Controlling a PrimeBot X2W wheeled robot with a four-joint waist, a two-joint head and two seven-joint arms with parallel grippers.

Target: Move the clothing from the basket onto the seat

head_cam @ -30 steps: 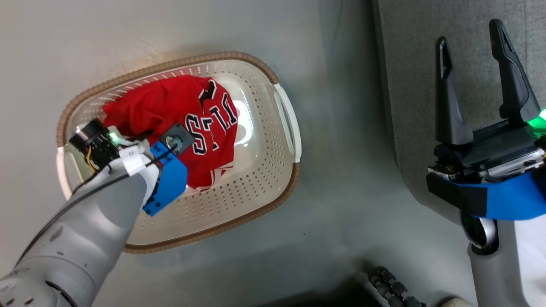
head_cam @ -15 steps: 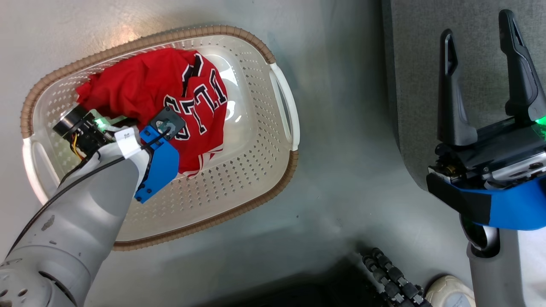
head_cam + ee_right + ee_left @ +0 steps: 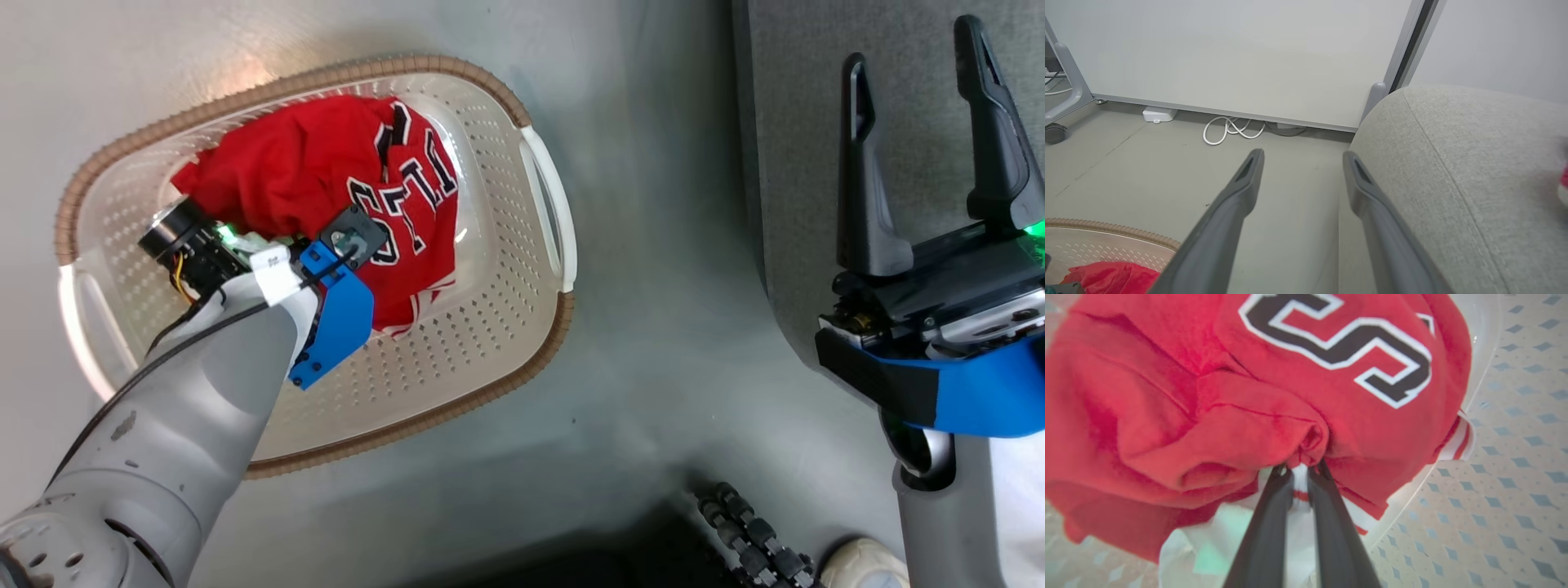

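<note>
The red clothing (image 3: 310,163) lies bunched in the cream basket (image 3: 457,408), with black-and-white lettering on top. In the left wrist view my left gripper (image 3: 1300,467) is shut on a pinched fold of the clothing (image 3: 1167,396), and white trim shows below the fingers (image 3: 1267,522). From the head, the left wrist (image 3: 269,273) hides those fingers. My right gripper (image 3: 910,45) stands open with nothing between its fingers, over the edge of the grey seat (image 3: 784,122). The right wrist view shows the right gripper (image 3: 1302,154) beside the seat (image 3: 1453,163), with the clothing (image 3: 1110,277) at lower left.
The basket stands on grey floor (image 3: 653,286) left of the seat. A blurred red-and-white thing (image 3: 1564,183) lies on the seat's far right. A coiled white cable (image 3: 1229,128) rests by the wall panel. A black cable chain (image 3: 751,539) is near my base.
My left gripper has shut on a fold of the jersey, and the fabric has bunched toward it. The head camera has shifted a little. The right gripper stays open.
</note>
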